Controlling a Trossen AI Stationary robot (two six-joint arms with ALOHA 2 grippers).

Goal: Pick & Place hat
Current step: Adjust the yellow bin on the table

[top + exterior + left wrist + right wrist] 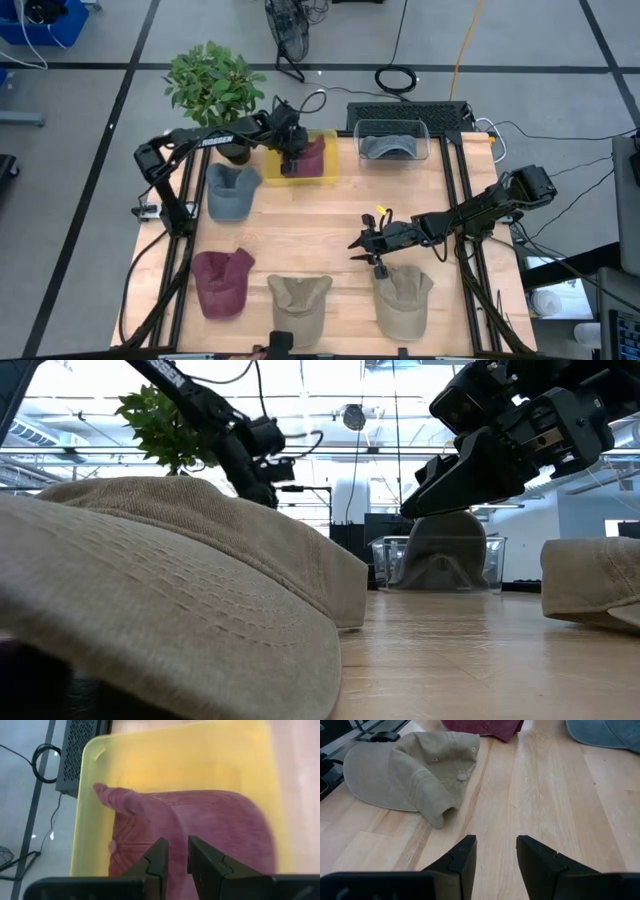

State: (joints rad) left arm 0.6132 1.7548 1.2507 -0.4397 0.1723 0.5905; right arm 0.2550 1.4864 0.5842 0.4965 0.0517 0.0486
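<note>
Maroon cap (200,830) lying crumpled inside the yellow bin (190,765) at the table's far edge, directly under the left gripper (175,851), whose fingers stand slightly parted and hold nothing. Soft, light, floppy fabric: likely best pinched at a raised crown fold or the stiffer brim. Right gripper (495,851), parted and empty, hovers above bare wood near a tan cap (410,770).

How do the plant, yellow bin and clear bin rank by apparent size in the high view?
1. Plant, its foliage covering the most area.
2 and 3. Yellow bin and clear bin look about alike; the left gripper and a maroon hat cover part of the yellow bin, so I won't rank them.
</note>
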